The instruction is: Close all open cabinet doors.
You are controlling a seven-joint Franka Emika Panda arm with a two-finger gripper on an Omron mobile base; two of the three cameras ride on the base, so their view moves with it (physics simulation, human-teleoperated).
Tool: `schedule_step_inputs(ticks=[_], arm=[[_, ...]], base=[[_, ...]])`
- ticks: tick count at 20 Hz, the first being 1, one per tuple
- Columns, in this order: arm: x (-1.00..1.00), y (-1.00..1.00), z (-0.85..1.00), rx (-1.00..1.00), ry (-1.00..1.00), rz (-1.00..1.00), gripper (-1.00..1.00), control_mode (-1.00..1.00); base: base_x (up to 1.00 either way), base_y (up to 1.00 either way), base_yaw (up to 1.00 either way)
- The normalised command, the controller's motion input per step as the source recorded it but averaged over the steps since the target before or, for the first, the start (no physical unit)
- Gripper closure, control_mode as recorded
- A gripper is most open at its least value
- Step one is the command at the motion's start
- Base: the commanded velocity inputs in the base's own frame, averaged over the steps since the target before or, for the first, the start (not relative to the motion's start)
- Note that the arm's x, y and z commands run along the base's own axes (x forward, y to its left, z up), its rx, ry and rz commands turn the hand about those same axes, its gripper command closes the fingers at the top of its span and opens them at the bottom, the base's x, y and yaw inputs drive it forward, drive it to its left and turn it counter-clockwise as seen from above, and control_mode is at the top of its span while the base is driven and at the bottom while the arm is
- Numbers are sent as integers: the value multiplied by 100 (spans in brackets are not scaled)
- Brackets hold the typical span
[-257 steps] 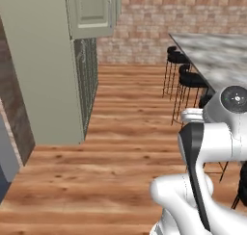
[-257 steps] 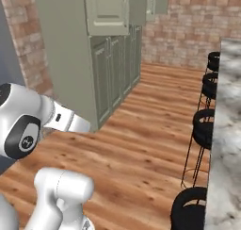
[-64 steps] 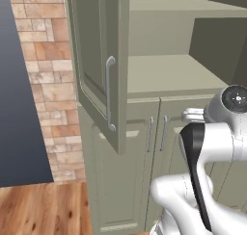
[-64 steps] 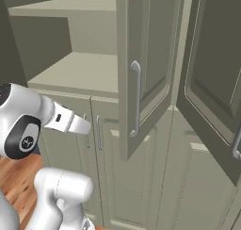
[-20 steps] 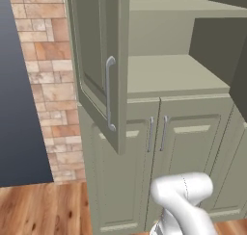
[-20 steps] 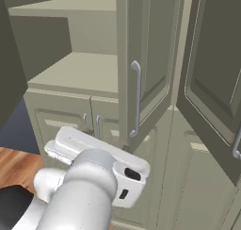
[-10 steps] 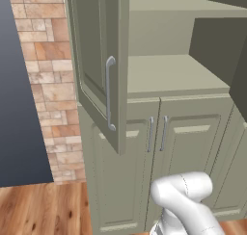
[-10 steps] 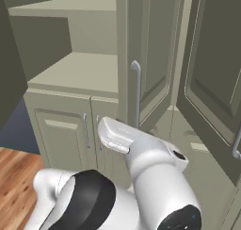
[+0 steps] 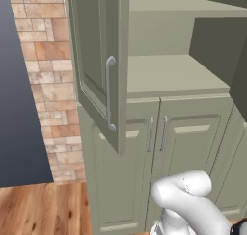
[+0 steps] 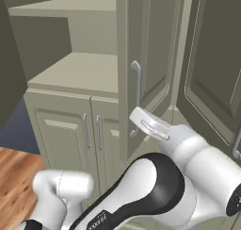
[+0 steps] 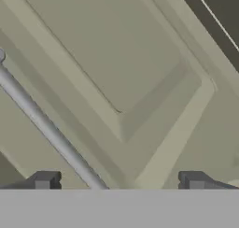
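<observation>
Cabinet door (image 9: 99, 60) stands open before spread fingers (image 11: 44, 179).

A kitchen: sage-green cupboards (image 9: 178, 147), brick wall (image 9: 46, 84), wooden floor (image 9: 43, 210).

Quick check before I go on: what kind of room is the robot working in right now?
Most likely a kitchen: a sage-green cupboard unit with an open upper cabinet door on a long bar handle, bare shelves above shorter lower doors, a brick wall and wood flooring.

black lettering on the white arm (image 10: 101, 219), lower middle of the right base view, seemingly "FRANKA", small and slanted, barely legible
</observation>
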Motion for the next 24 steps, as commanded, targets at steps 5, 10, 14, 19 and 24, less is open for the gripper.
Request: schedule_step_inputs(ticks=[5,10,14,19,24], arm=[[58,-14,0,18,0,18,-100,-100],[60,5,0,16,0,11,-100,-100],[43,36,-1,11,0,6,-100,-100],[39,56,-3,7,0,1,-100,-100],[38,67,-3,3,0,0,-100,-100]], base=[[0,0,0],[0,0,0],[0,0,0],[0,0,0],[0,0,0]])
